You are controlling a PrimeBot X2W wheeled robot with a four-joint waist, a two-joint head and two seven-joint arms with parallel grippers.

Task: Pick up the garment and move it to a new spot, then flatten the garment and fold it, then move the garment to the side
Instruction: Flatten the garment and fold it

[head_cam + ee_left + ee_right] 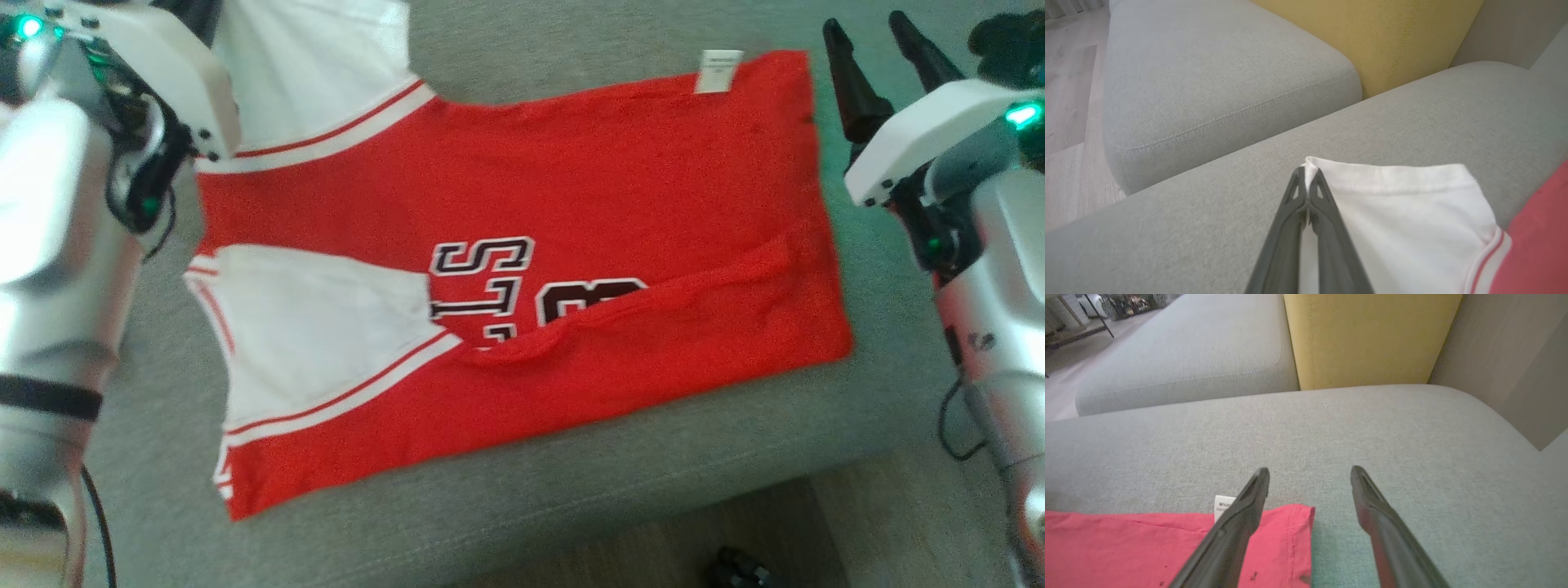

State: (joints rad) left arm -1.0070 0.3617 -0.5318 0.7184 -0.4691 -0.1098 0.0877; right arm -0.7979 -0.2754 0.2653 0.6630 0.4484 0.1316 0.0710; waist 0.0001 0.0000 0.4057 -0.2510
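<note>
While our left gripper (1306,172) clamps the sleeve (1404,212) of the shirt (531,188), its hem (1294,539) lies beside the spread fingers (1372,506) of our right gripper (1309,473).

Left gripper (1306,173) has its fingers pinched together on the white sleeve (1404,212) corner. Right gripper (1309,471) hovers, fingers spread wide.

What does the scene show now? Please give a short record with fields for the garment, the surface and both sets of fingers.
garment: red and white jersey, spread out, partly folded over along its near edge
surface: grey sofa cushion
label: white tag at the far red edge
left fingers: shut on the corner of the white sleeve
right fingers: open, holding nothing, at the red hem corner
</note>
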